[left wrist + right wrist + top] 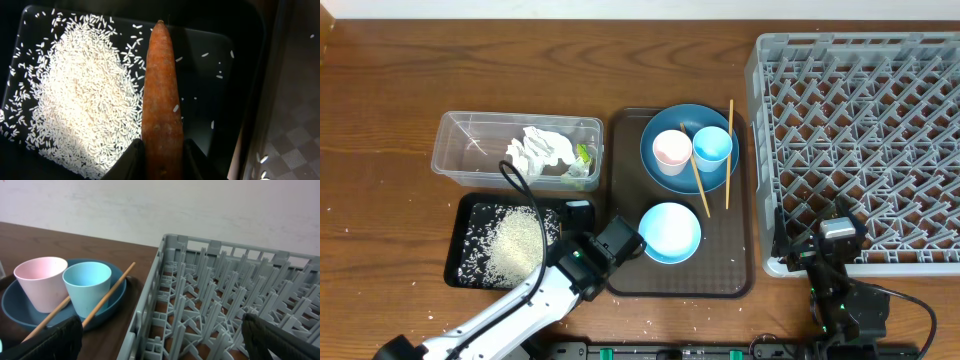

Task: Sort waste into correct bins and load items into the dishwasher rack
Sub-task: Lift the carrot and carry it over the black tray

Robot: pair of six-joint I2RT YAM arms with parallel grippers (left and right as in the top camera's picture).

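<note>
- Carrot [161,100]: its thick end is pinched in the left end effector [162,156], whose fingers are drawn in narrow against its sides, and the taper points straight ahead over the black tray [205,105]; I cannot tell whether it touches the tray floor or hangs above it
- Held at one end only, the long root could pivot or droop in the grip if the arm swings, since most of it lies beyond the fingers
- It is round and tapered, so on release it may roll; the tray wall sits close on the right of the end effector with the brown serving tray [292,130] just beyond, and it could end up propped on that rim
- The rice pile [85,90] lies ahead and left, touching the carrot's flank; a drop from any height would likely scatter grains over the low wall
- Right end effector [161,339]: spread wide and empty, with the dishwasher rack [225,295] directly ahead and the pink cup [40,280], blue cup [87,287] and a chopstick [100,297] ahead-left; a careless reach could clip the rack wall or flick the chopstick off the plate [15,307]
</note>
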